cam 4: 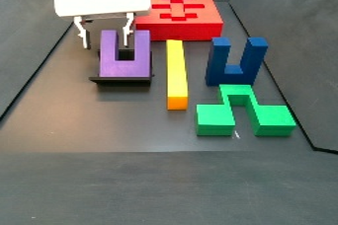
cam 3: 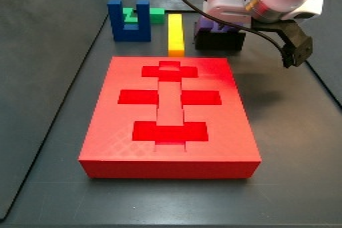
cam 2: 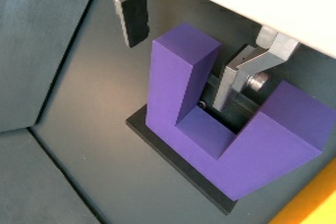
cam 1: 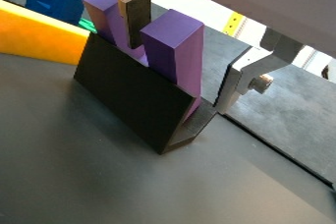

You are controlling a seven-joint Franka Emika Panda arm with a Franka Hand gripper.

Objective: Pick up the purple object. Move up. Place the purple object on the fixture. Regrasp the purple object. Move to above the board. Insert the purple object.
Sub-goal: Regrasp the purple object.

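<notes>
My gripper (cam 4: 106, 34) hangs just above the purple object (cam 4: 123, 57), fingers spread and pinching nothing; in a wrist view one finger (cam 2: 133, 14) sits clear of the block's nearer prong. The purple object stands in the fixture (cam 4: 121, 79), its base down and its two prongs pointing up at a slant, its long axis tilted. In a wrist view the fixture's dark wall (cam 1: 125, 95) covers the block's lower part. From the block, in a side view, the yellow bar (cam 4: 175, 71) lies at 3 o'clock and the board (cam 4: 187, 14) at 1 o'clock.
</notes>
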